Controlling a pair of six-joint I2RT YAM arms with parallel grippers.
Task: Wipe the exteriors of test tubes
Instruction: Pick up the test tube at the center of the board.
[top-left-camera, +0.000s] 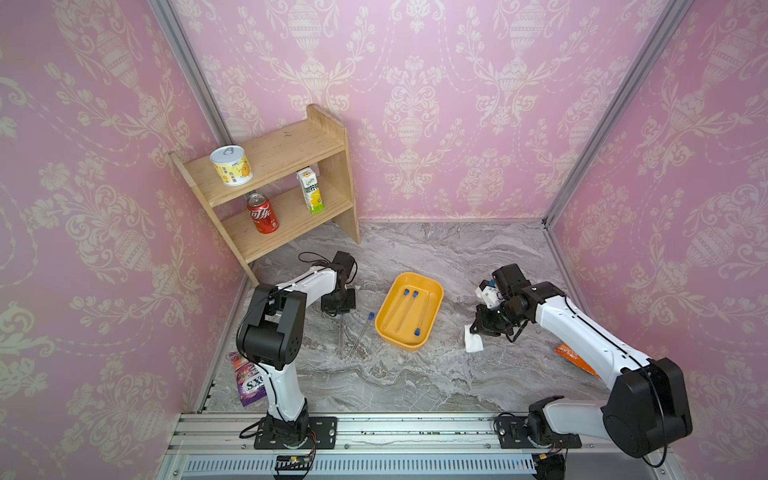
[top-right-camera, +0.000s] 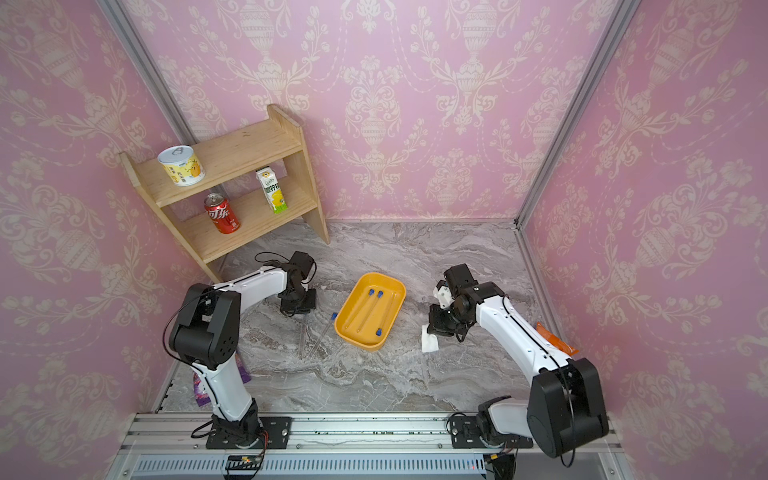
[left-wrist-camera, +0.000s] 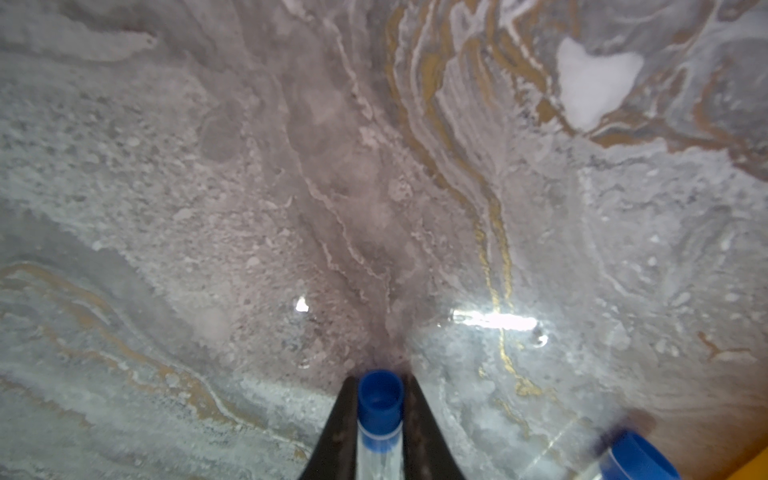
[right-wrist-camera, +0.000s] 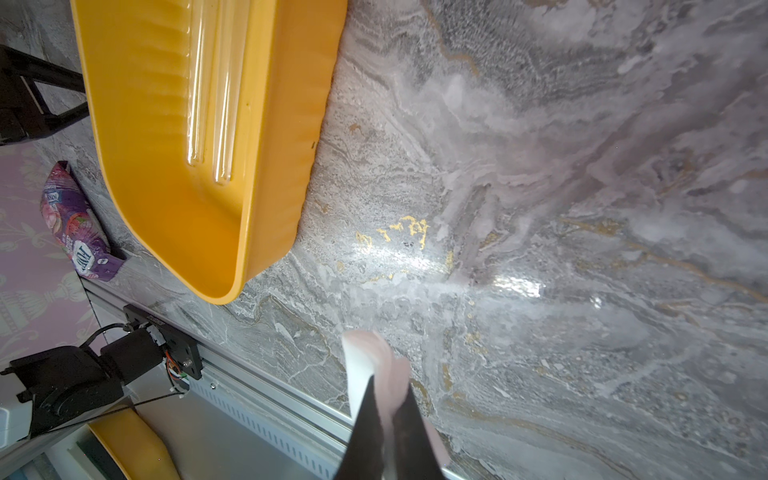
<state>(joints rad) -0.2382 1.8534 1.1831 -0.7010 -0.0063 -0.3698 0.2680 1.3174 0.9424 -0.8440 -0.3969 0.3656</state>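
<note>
In the left wrist view my left gripper (left-wrist-camera: 381, 377) is shut on a test tube (left-wrist-camera: 380, 415), its black fingers pressed against both sides of the blue cap. In both top views this tube (top-left-camera: 340, 338) runs from under the left gripper (top-left-camera: 338, 311) along the table. A second tube (top-left-camera: 359, 334) lies beside it, apart. Three more tubes (top-left-camera: 401, 311) lie in the yellow tray (top-left-camera: 401, 345). To the right of the tray, my right gripper (top-left-camera: 471, 328) is shut on the white wiping pad (top-left-camera: 473, 343), which sticks out past the fingertips (right-wrist-camera: 371, 380) just above the table.
A wooden shelf (top-left-camera: 282, 183) with two cans and a carton stands at the back left. A purple packet (top-left-camera: 249, 382) lies by the left arm's base, an orange packet (top-left-camera: 575, 359) under the right arm. A metal rail (top-left-camera: 374, 432) runs along the table's front edge.
</note>
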